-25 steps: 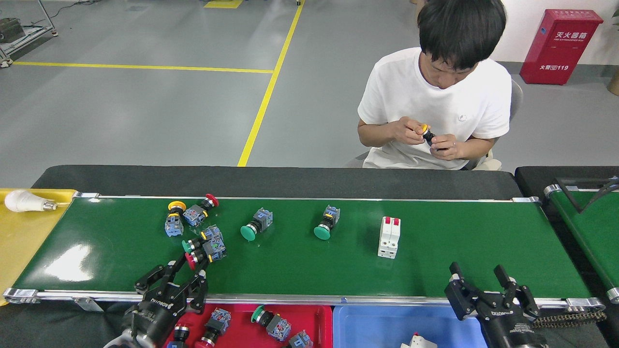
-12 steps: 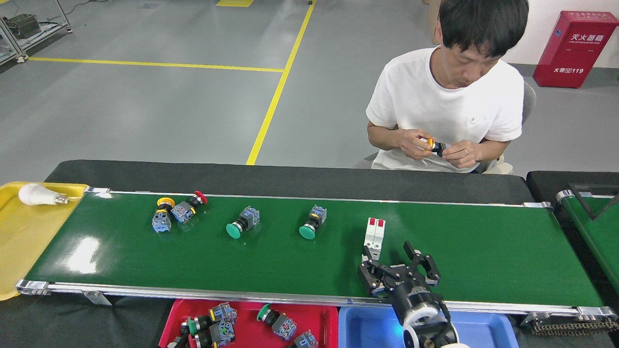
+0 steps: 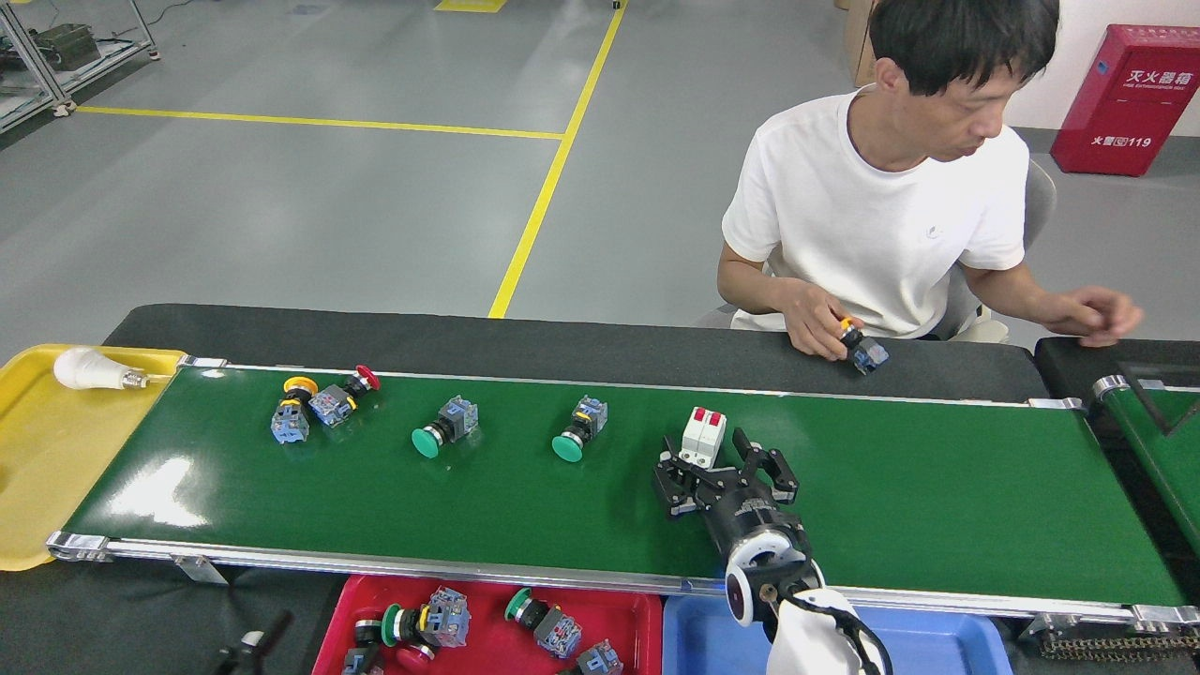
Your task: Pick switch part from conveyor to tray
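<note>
Having advanced: R gripper (image 3: 714, 457) at white breaker (image 3: 702, 436) now

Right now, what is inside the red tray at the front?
The red tray holds several push-button switches: one with a green cap, another green-capped one, and a blue-grey one at the lower edge. The tray's near part is cut off by the picture, so anything there is unseen.

We have one view only: head camera, high, looking forward and down across conveyor (image 3: 562, 487) spanning frame's width. Trays along bottom edge sit nearest; seated person (image 3: 881, 225) upper right, floor beyond. Medium range; no second view to overlap.
</note>
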